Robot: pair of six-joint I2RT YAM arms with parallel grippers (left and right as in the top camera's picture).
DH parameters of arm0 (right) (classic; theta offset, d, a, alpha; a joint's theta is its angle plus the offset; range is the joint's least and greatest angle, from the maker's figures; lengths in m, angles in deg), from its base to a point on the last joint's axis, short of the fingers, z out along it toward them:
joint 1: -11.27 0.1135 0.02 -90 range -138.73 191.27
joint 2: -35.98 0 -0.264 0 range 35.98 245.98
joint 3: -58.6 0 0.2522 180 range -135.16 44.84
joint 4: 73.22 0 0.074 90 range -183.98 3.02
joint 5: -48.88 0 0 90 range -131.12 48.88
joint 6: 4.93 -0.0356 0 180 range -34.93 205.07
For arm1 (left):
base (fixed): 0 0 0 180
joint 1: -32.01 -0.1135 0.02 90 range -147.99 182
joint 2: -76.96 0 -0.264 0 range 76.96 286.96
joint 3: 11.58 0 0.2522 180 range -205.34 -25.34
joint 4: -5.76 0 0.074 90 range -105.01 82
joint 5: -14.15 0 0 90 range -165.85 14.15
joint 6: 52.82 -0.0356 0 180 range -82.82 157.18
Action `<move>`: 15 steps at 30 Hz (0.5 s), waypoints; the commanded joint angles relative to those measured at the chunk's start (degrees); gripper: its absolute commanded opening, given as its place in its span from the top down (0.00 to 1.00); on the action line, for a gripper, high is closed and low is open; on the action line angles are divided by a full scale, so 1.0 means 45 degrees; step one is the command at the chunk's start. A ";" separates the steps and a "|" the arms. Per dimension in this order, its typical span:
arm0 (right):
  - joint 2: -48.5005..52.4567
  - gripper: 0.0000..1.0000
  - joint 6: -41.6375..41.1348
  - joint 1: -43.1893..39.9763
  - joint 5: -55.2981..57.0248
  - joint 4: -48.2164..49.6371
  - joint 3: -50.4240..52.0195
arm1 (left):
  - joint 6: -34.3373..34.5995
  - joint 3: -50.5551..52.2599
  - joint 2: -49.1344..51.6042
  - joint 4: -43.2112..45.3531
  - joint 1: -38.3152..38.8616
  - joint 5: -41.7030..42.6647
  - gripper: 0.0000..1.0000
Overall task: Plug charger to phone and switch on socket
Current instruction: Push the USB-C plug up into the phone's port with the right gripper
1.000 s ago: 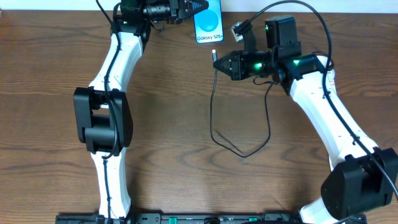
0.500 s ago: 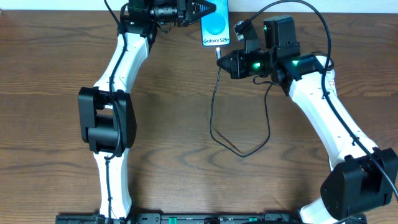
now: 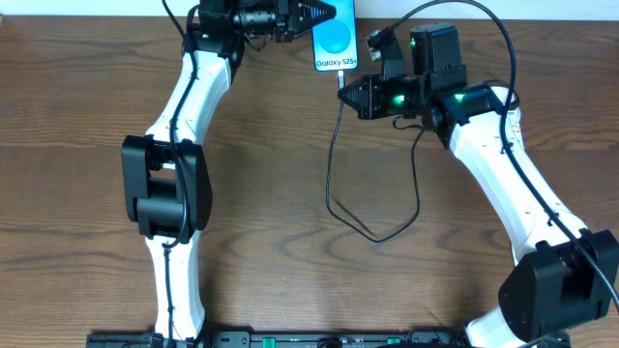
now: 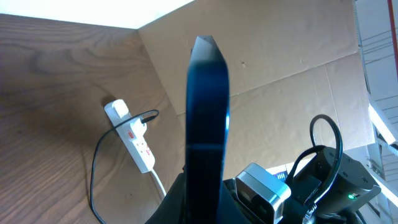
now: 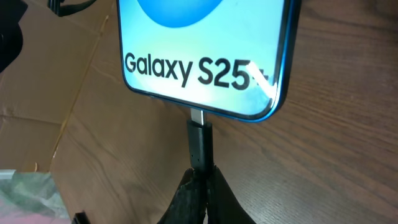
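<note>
Near side: charger cable point(image 3: 330, 184) lies looped on the wooden surface point(image 3: 251, 242). Right hand point(image 5: 198, 177) is clamped on the connector point(image 5: 199, 142), whose metal tip meets the port in the bottom edge of the phone point(image 5: 205, 56); depth seated cannot be told. Left hand point(image 3: 311, 14) grips the phone by its side at the far edge. Beyond lies the socket point(image 4: 132, 138), with a black cable reaching it.

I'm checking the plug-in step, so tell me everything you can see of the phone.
The phone is a slim slab with dark edges and a lit blue screen reading Galaxy S25+. The left gripper holds it in shut jaws, screen up. The metal tip of the charger meets its bottom edge, held there by the right gripper.
</note>
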 commanded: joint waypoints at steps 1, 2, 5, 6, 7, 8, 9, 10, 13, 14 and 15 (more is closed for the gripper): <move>-0.0015 0.99 -0.0457 0.0102 -0.0015 0.0136 -0.0185 | 0.0175 -0.0131 -0.0330 0.0102 -0.0044 0.0461 0.93; -0.0015 0.99 -0.0534 0.0107 -0.0019 0.0151 -0.0185 | 0.0175 -0.0131 -0.0330 0.0102 -0.0044 0.0461 0.93; -0.0015 0.99 -0.0699 0.0180 -0.0058 0.0170 -0.0185 | 0.0219 -0.0131 -0.0330 0.0102 -0.0044 0.0461 0.93; -0.0015 0.99 -0.0704 0.0214 -0.0053 0.0165 -0.0185 | 0.0223 -0.0131 -0.0330 0.0102 -0.0044 0.0461 0.93; -0.0015 0.99 -0.0704 0.0238 -0.0058 0.0165 -0.0185 | 0.0228 -0.0131 -0.0330 0.0102 -0.0044 0.0461 0.93; -0.0015 0.99 -0.0704 0.0267 -0.0058 0.0170 -0.0185 | 0.0321 -0.0131 -0.0330 0.0102 -0.0044 0.0457 0.93; -0.0015 0.99 -0.0704 0.0296 -0.0058 0.0175 -0.0185 | 0.0369 -0.0131 -0.0330 0.0102 -0.0044 0.0461 0.93; -0.0015 0.99 -0.0704 0.0316 -0.0058 0.0175 -0.0185 | 0.0403 -0.0131 -0.0330 0.0102 -0.0044 0.0461 0.92; -0.0015 0.99 -0.0704 0.0325 -0.0053 0.0185 -0.0185 | 0.0403 -0.0131 -0.0330 0.0102 -0.0044 0.0471 0.93; -0.0015 0.99 -0.0704 0.0321 -0.0053 0.0189 -0.0185 | 0.0403 -0.0131 -0.0330 0.0102 -0.0044 0.0481 0.92; -0.0015 0.99 -0.0704 0.0321 -0.0053 0.0209 -0.0185 | 0.0403 -0.0131 -0.0330 0.0107 -0.0044 0.0505 0.93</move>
